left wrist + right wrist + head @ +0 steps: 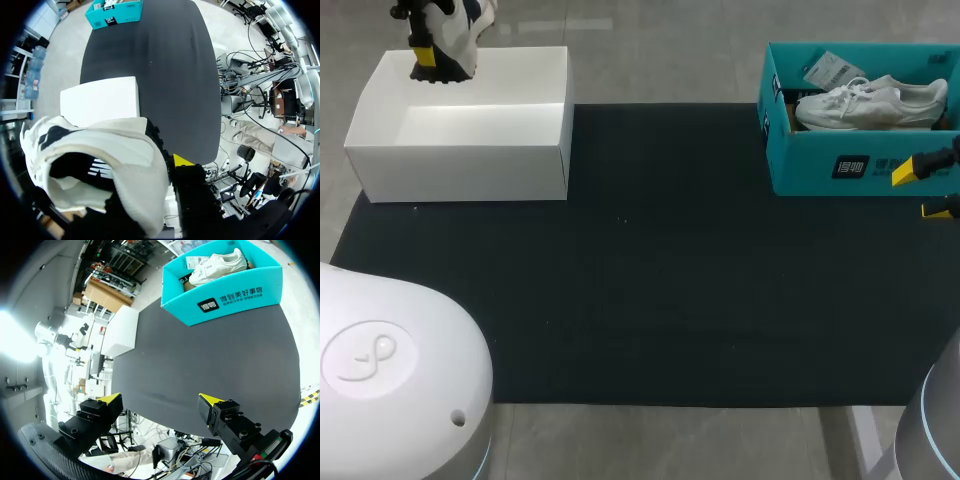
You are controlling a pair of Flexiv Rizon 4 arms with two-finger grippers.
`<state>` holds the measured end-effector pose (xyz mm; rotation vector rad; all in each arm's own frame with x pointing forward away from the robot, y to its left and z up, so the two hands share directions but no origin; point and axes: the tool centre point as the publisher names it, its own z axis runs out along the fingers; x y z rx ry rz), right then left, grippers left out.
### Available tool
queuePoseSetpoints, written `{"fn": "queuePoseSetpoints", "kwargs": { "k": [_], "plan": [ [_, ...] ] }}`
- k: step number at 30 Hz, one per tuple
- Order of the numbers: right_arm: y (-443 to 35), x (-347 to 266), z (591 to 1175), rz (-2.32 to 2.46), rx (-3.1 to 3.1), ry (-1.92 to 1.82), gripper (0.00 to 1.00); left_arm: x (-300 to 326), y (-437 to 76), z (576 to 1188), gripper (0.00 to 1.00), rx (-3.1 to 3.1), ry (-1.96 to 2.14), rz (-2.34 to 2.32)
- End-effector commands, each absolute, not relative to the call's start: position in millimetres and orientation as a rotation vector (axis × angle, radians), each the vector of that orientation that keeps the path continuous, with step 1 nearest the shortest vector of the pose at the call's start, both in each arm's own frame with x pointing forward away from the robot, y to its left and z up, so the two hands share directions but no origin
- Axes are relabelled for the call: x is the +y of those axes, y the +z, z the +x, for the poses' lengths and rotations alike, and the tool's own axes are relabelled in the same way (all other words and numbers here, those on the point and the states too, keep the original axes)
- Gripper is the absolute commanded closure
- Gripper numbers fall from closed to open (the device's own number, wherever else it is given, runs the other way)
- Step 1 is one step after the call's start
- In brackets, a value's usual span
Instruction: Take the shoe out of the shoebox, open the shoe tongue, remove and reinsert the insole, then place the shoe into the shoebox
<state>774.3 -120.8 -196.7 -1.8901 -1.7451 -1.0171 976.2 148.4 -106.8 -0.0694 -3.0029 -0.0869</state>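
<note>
My left gripper (432, 50) is shut on a cream shoe with black trim and a black sole (455, 35), held in the air over the far side of the open white shoebox (460, 150). In the left wrist view the shoe (100, 170) fills the space by the fingers and hides one of them; one yellow fingertip (182, 160) shows against its sole. The white shoebox (100, 100) lies below. My right gripper (161, 400) is open with nothing between its fingers, low over the mat in front of a teal shoebox (820, 165). That box holds a white sneaker (870, 100).
A black mat (650, 280) covers the table between the two boxes. In the right wrist view the teal shoebox (225, 295) with its white sneaker (217, 265) is ahead of the gripper, and the white shoebox (122, 330) stands farther off.
</note>
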Motion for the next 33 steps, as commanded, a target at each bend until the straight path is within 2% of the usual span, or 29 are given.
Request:
{"fn": "queuePoseSetpoints", "kwargs": {
  "k": [1, 7, 14, 33],
  "plan": [
    [-196.8, -120.5, 773.7, -1.893, -1.745, -1.016, 0.00, 147.9, -105.2, 976.0, 1.00, -3.004, -0.093, -0.070],
    [-196.8, -120.5, 773.7, -1.893, -1.745, -1.016, 0.00, 147.9, -105.2, 976.0, 1.00, -3.004, -0.093, -0.070],
    [-196.8, -120.5, 773.7, -1.893, -1.745, -1.016, 0.00, 188.3, -123.0, 971.8, 1.00, -3.026, -0.024, -0.058],
    [-196.8, -120.5, 773.7, -1.893, -1.745, -1.016, 0.00, 287.6, -140.9, 1003.9, 1.00, -2.974, -0.244, -0.580]
  ]
}}
